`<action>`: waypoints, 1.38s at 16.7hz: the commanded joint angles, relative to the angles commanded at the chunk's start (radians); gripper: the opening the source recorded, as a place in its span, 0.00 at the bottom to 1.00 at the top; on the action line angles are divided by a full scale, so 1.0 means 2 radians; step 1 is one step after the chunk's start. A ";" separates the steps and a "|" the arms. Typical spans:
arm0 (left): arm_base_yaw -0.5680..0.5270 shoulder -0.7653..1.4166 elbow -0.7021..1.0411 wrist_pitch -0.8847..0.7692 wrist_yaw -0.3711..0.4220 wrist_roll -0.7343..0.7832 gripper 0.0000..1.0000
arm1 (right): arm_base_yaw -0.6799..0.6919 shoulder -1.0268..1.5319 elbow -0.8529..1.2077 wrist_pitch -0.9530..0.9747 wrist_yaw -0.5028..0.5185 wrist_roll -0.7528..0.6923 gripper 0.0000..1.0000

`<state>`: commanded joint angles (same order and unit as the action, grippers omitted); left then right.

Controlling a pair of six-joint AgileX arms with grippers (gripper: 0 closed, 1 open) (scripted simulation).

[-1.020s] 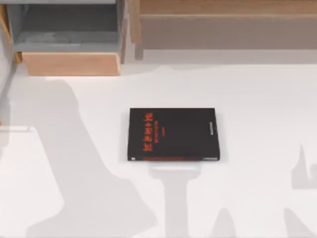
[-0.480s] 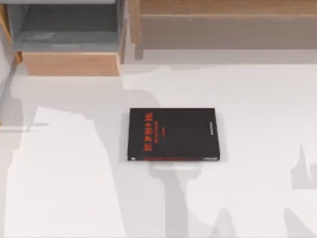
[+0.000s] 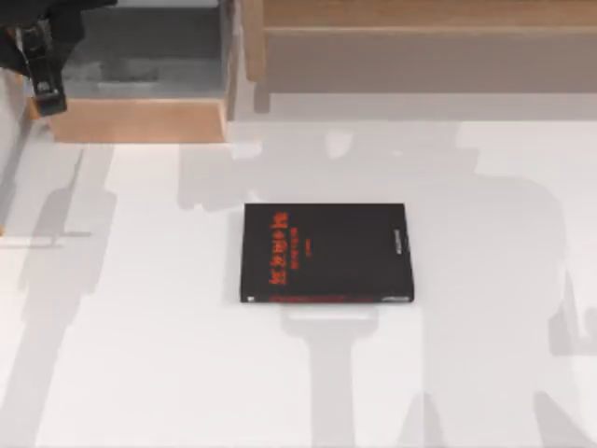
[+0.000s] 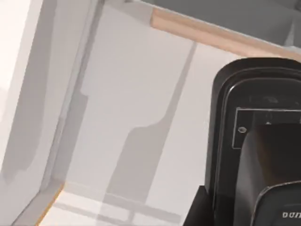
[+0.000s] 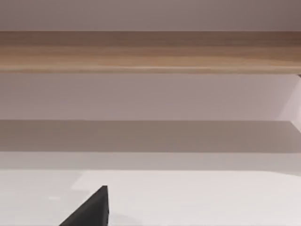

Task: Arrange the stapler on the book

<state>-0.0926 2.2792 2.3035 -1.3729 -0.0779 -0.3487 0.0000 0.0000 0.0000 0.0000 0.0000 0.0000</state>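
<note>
Left gripper [image 3: 42, 79] at far-left drawer (finger state: cannot tell). Thin rectangular black book with red lettering [image 3: 326, 253] lies flat, well apart toward table centre. Stapler likely rigid, light; grasp mid-body.

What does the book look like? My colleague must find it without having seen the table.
Start from the white table and go to its middle. The book lies flat there: thin, oblong, black, with red lettering on the cover and a red strip along its near edge.

White table [image 3: 140, 373] beneath wooden shelving [image 3: 420, 19].
</note>
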 joint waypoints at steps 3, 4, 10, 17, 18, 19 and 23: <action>-0.080 -0.002 -0.024 0.008 -0.001 -0.045 0.00 | 0.000 0.000 0.000 0.000 0.000 0.000 1.00; -0.106 -0.001 -0.032 0.011 -0.001 -0.060 0.00 | 0.000 0.000 0.000 0.000 0.000 0.000 1.00; -0.243 0.020 -0.074 0.040 0.002 -0.133 0.00 | 0.000 0.000 0.000 0.000 0.000 0.000 1.00; -0.312 0.041 -0.095 0.061 0.006 -0.171 0.00 | 0.000 0.000 0.000 0.000 0.000 0.000 1.00; -0.312 0.041 -0.095 0.061 0.006 -0.171 0.00 | 0.000 0.000 0.000 0.000 0.000 0.000 1.00; -0.312 0.041 -0.095 0.061 0.006 -0.171 0.00 | 0.000 0.000 0.000 0.000 0.000 0.000 1.00; -0.310 0.039 -0.096 0.062 0.006 -0.170 0.00 | 0.000 0.000 0.000 0.000 0.000 0.000 1.00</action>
<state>-0.7125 2.3580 2.1109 -1.2489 -0.0669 -0.6887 0.0000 0.0000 0.0000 0.0000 0.0000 0.0000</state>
